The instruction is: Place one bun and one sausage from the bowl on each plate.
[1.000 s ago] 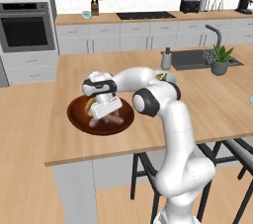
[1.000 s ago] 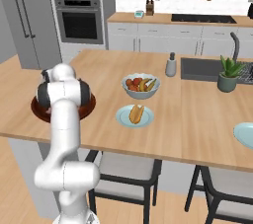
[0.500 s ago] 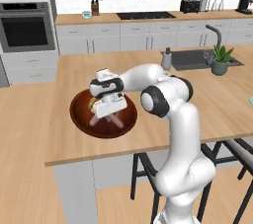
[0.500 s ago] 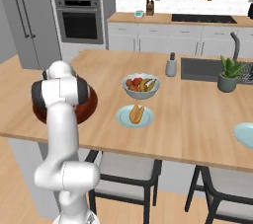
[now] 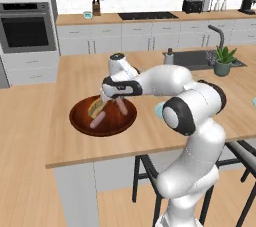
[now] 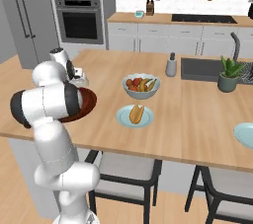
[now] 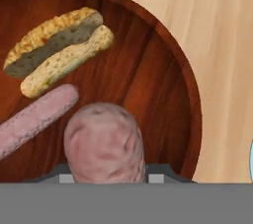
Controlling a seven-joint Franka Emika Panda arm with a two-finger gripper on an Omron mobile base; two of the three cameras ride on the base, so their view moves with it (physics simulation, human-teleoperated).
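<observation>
The tool (image 5: 118, 102) grips a pink sausage (image 7: 105, 142) by one end above the wide brown wooden bowl (image 7: 168, 85), so it may slip out and drop.

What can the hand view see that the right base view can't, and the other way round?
Hand view: a bun and a sausage lying in the bowl, plus a second sausage held end-on between the jaws.
Right base view: a plate carrying a bun, the fruit bowl, the sink.
Both: the brown bowl on the wooden counter.

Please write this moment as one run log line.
gripper: shut on sausage | over bowl | bun, second sausage in bowl | near plate: bun only
</observation>
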